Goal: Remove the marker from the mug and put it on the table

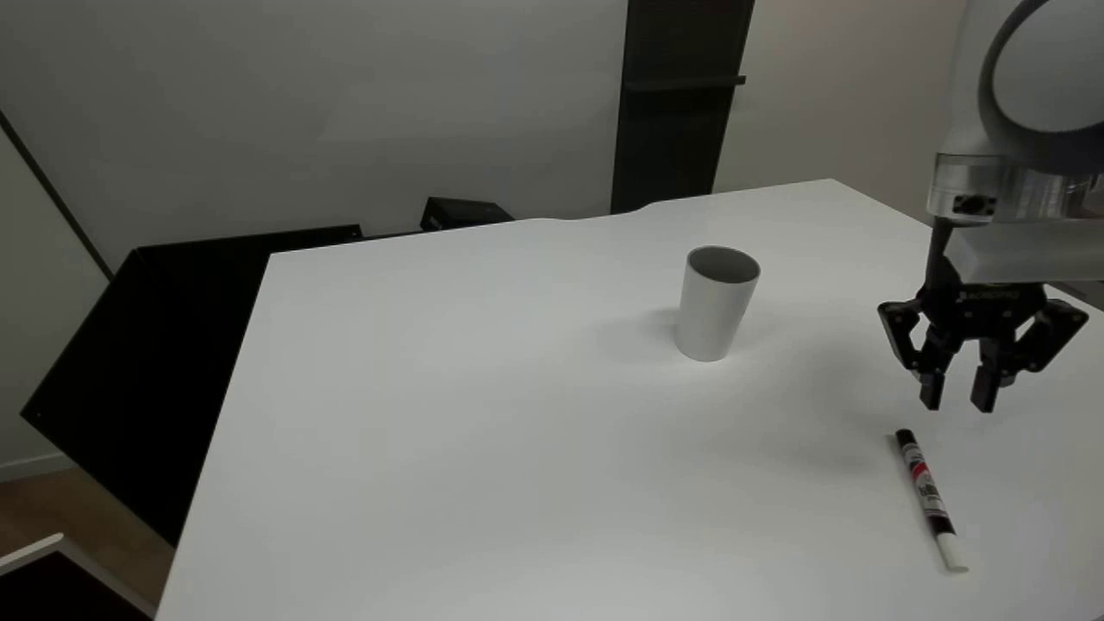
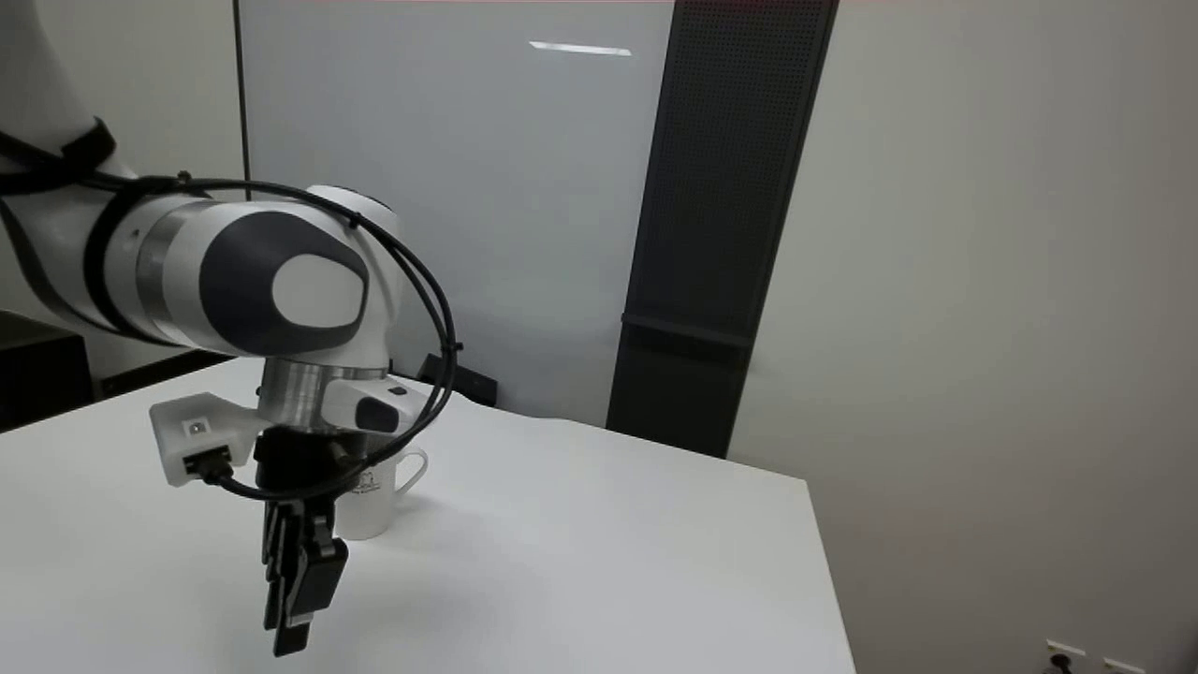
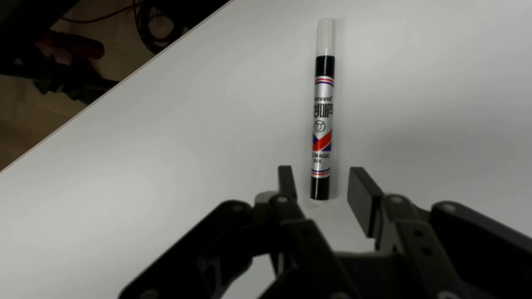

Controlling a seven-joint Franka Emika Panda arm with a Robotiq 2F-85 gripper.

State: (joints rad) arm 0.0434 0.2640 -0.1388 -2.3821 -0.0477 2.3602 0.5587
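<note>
the marker (image 3: 322, 112) lies flat on the tabletop (image 1: 474, 431), well apart from the upright mug (image 1: 711, 310), so the task looks done; the pincer (image 1: 957, 401) is spread and holds nothing, hanging near the marker's dark end, which its fingers (image 3: 365, 203) flank in the wrist view; the likely trouble is a needless touch: were the pincer to shift sideways while low, a fingertip could catch the round barrel and set it rolling, perhaps towards the tabletop's edge (image 3: 124, 84); closing on a dip could lift it off again; a low swing across could topple the mug, so rising straight up first seems wisest
</note>
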